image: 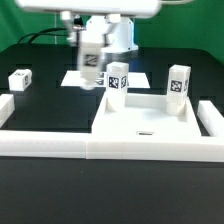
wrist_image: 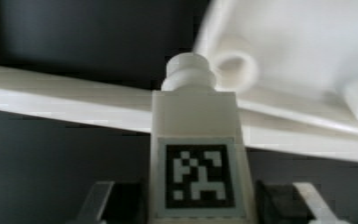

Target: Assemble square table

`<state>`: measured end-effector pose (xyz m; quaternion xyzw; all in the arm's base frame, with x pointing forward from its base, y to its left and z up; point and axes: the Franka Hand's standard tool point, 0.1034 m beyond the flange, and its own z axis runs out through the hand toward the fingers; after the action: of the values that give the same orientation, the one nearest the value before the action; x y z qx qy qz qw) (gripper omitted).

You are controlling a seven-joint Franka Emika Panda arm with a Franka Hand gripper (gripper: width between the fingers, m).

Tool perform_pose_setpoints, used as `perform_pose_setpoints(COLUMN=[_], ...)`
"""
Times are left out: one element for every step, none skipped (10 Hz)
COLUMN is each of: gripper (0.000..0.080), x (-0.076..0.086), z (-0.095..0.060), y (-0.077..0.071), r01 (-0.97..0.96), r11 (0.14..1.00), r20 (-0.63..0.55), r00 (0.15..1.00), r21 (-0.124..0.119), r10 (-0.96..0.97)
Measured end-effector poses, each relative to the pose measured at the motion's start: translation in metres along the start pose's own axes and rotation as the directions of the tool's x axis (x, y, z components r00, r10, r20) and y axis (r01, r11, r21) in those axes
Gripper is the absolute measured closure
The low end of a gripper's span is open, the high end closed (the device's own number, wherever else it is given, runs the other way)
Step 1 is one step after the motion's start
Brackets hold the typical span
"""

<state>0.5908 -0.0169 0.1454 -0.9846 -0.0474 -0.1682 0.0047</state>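
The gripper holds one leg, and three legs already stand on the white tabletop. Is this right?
Not three: in the exterior view only two stand on the tabletop, a left leg and a right leg. The gripper does hold a third leg.

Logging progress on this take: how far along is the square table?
Looks done: two legs stand upright at the far corners of the tabletop. In hand: the gripper holds a third leg. Left: seating that one, then the fourth leg lying at the exterior view's left.
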Motion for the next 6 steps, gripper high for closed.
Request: perform_pose_setpoints(gripper=[0.0508,0.0508,0.0508,0.0508,0.0508,0.0508], x=[0.014,0.029,0.039,0.036,0.036,0.036], z=[0.001,0.002,0.001,0.002,0.002,0.002], y=[-0.023,-0.045,-0.051,-0.048,-0.048,-0.049], r01=[-0.045,-0.068,-0.073,-0.071,-0.070,-0.070], r11=[0.999,0.997,0.996,0.996,0.996,0.996], r20=[-0.007,-0.022,-0.036,-0.034,-0.033,-0.033], r00=[0.999,0.997,0.997,0.997,0.997,0.997], r21=[0.024,0.047,0.054,0.051,0.051,0.051], r10=[0.045,0.069,0.075,0.073,0.072,0.072])
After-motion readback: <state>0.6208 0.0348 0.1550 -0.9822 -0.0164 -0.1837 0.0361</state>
